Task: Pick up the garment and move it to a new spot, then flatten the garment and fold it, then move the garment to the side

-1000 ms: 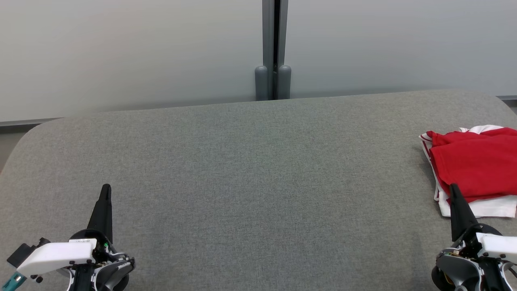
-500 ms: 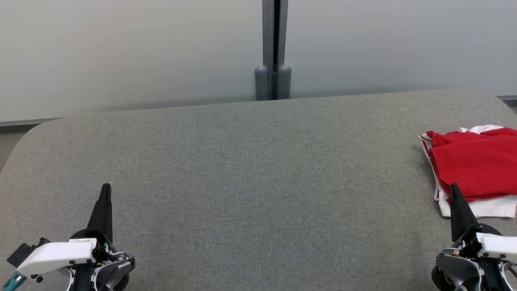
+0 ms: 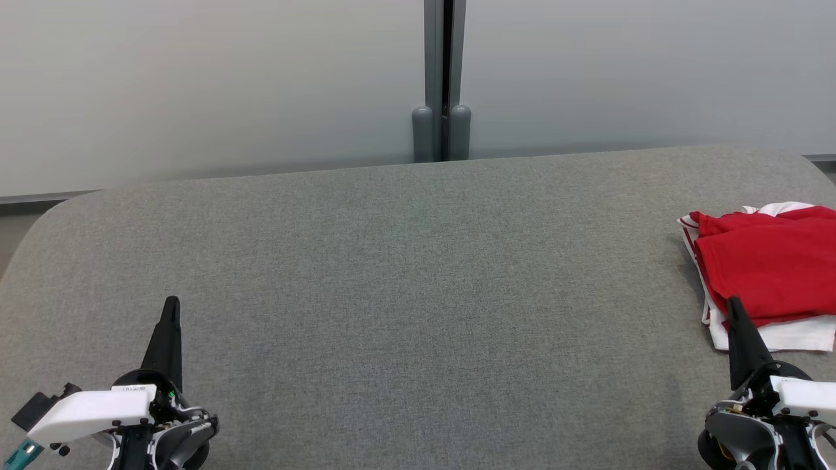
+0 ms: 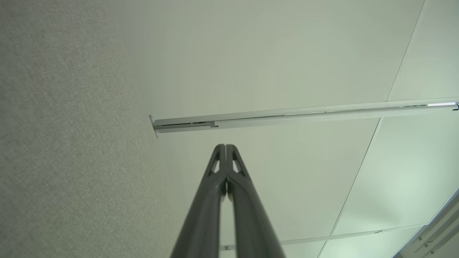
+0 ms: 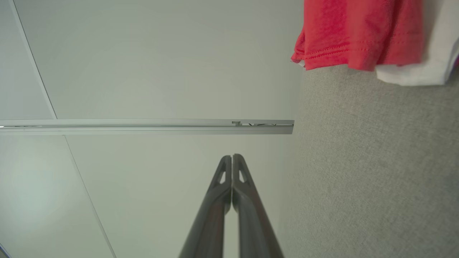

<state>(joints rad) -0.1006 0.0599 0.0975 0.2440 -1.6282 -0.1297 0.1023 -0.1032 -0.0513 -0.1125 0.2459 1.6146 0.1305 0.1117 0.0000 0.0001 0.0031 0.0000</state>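
Pale wall panels rise behind a grey fabric-covered table with rounded far corners. The garment, red with white trim, lies folded at the table's right edge, a white layer under the red. The left gripper is near the front left corner, fingers pressed together, holding nothing. The right gripper, likewise closed and empty, points past the garment's near left corner. A small label on the left gripper's white housing is too small to read
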